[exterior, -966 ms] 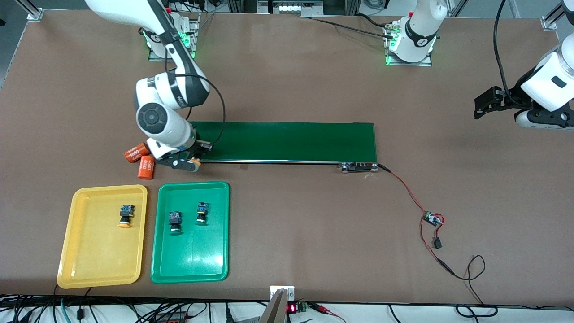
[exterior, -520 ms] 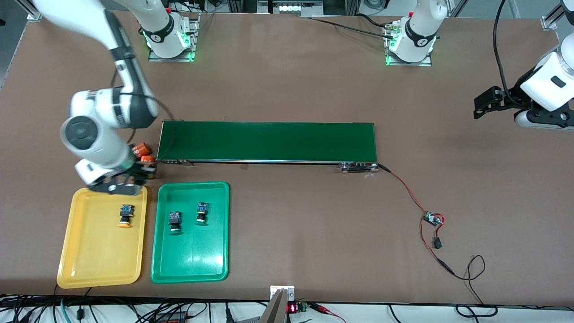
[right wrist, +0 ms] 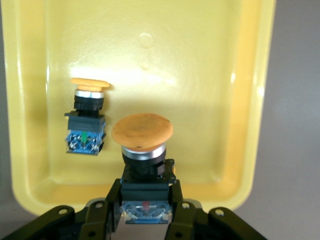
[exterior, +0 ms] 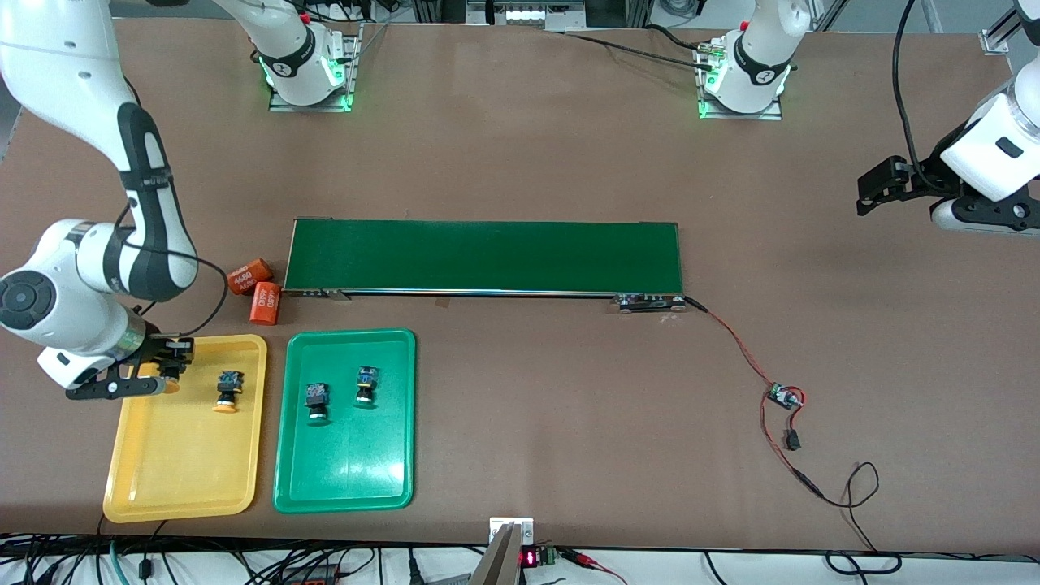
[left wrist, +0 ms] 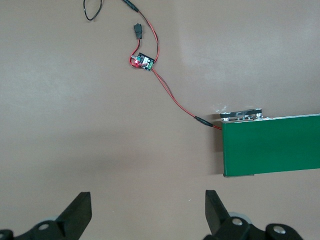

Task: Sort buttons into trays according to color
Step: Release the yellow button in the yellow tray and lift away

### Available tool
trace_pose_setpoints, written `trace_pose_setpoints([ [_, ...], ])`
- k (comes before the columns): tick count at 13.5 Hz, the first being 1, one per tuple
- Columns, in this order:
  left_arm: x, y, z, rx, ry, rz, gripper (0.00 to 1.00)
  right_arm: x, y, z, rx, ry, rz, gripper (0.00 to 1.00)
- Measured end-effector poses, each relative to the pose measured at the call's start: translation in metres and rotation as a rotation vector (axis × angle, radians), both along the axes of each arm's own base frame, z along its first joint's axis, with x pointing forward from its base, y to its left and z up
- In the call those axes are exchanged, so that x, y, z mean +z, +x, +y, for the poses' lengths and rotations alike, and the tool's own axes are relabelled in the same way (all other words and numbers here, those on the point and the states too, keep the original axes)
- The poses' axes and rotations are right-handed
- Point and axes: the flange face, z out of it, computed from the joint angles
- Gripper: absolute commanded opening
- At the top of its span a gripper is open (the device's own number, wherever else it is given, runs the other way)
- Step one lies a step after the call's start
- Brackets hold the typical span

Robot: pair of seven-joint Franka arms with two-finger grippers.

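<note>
A: Item: right end effector [right wrist: 145, 200], clamped on yellow-capped button [right wrist: 142, 137], over yellow tray [exterior: 138, 479] corner; left end effector [left wrist: 145, 215] wide open, idle.

B: Risk: a release so near the resting button [right wrist: 86, 120] could knock it.

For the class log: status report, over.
Right gripper shut on yellow-capped button, over yellow tray. Left gripper open, waiting. Nothing in the way.

A broad, matte brown counter [exterior: 520, 162] fills the scene under even, soft light. Aluminium frame posts [exterior: 57, 18] stand at its corners by the arm bases. Tangled black cables [exterior: 244, 565] hang along the edge nearest the front camera.
</note>
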Motion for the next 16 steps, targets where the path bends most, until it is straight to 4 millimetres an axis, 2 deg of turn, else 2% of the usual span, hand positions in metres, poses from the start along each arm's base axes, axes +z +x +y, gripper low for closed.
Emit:
trace_pose_setpoints([
  [5,0.0,0.0,0.0,0.0,0.0,0.0,1.0,-0.039,0.014,-0.011,0.086,0.038,-0.086,0.13],
  [6,0.0,0.0,0.0,0.0,0.0,0.0,1.0,-0.044,0.013,-0.014,0.096,0.05,-0.086,0.19],
  [7,0.0,0.0,0.0,0.0,0.0,0.0,1.0,-0.047,0.013,-0.017,0.103,0.059,-0.091,0.54],
  [8,0.0,0.0,0.0,0.0,0.0,0.0,1.0,-0.048,0.014,-0.02,0.108,0.064,-0.102,1.0],
  [13,0.0,0.0,0.0,0.0,0.0,0.0,1.0,-0.039,0.02,-0.014,0.116,0.088,-0.105,1.0],
  [15,0.0,0.0,0.0,0.0,0.0,0.0,1.0,-0.019,0.018,-0.009,0.098,0.111,-0.049,1.0],
  [16,0.0,0.0,0.0,0.0,0.0,0.0,1.0,-0.002,0.017,-0.006,0.086,0.123,-0.022,1.0],
])
